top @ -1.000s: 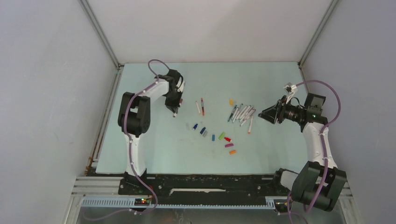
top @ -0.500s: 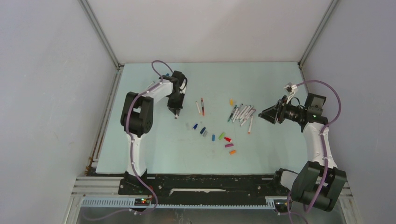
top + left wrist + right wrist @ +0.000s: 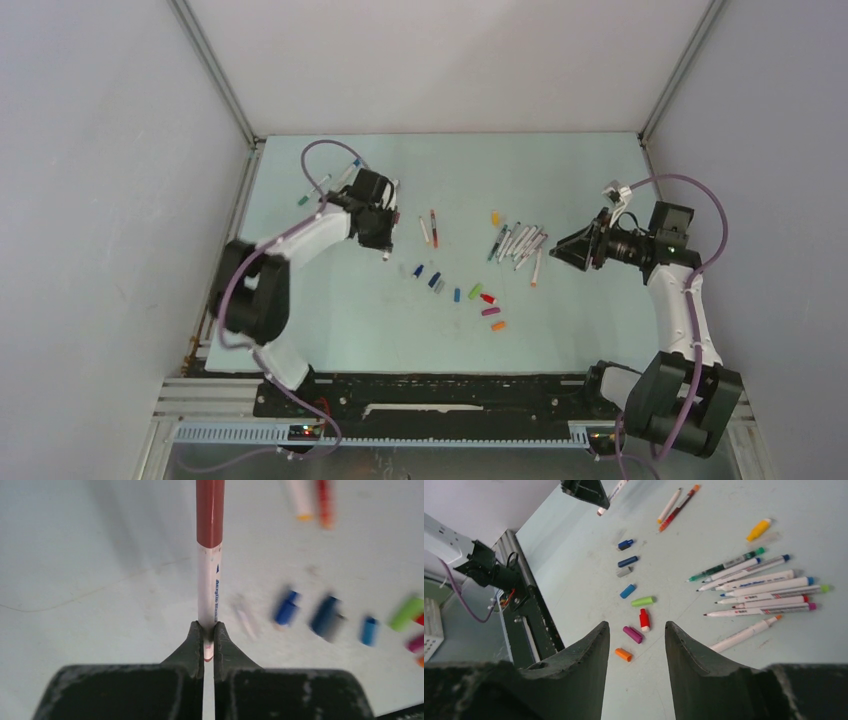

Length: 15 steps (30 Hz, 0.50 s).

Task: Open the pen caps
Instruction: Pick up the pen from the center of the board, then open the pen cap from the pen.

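Pen caps (image 3: 642, 601) lie loose; left claw (image 3: 205, 635) clenches capped pen (image 3: 208, 590) by barrel, likely offering cap to parted, empty right claw (image 3: 636, 626).

Top cam overhead-rear; wrist cams close; shared pen caps (image 3: 642, 601)

Caps (image 3: 456, 294) strung across table (image 3: 340, 320) centre, pens (image 3: 520, 243) bunched to right; open room along near edge, far side.

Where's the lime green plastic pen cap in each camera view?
Top external: lime green plastic pen cap, just below-right of centre.
Left wrist: far right edge, blurred.
Right wrist: middle of the picture.
Shared landmark: the small light-blue cap right beside it.
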{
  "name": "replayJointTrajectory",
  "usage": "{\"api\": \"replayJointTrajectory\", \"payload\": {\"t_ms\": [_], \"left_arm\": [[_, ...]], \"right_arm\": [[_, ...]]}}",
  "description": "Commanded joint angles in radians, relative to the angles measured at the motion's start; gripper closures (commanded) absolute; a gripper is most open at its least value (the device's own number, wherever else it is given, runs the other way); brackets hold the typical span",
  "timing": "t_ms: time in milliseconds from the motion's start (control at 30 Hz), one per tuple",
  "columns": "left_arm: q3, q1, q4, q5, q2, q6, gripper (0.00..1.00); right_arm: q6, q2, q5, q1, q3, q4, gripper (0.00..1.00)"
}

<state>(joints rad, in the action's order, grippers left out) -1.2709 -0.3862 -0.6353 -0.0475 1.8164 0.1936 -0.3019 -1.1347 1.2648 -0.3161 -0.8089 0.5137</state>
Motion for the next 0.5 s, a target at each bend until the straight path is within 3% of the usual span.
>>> {"api": "replayJointTrajectory", "payload": {"t_ms": [0,133,233,367,467], "left_arm": [[0.182,-0.087,0.312,-0.128,-0.316,0.101,1.00],[0.368,-0.214,0.607,-0.211,-0.511,0.240,1.00],[0.479,-0.337,0.906,-0.228,-0.585,0.361,1.00],[0.498,-0.483,1.132,-0.141,-0.564,0.413,1.00],[0.442,-0.551,1.188,-0.112,-0.503,0.410,1.00]], "right_arm": [[-0.097,0.026,0.068,0.050,-0.036,0.061,0.53],[-0.167,0.055,0.113,0.105,-0.034,0.118,0.51],[-0.136,0.094,0.201,0.131,0.000,0.070,0.45],[0.098,0.163,0.273,0.152,0.074,-0.164,0.37],[0.394,0.209,0.207,0.167,0.134,-0.405,0.31]]}}
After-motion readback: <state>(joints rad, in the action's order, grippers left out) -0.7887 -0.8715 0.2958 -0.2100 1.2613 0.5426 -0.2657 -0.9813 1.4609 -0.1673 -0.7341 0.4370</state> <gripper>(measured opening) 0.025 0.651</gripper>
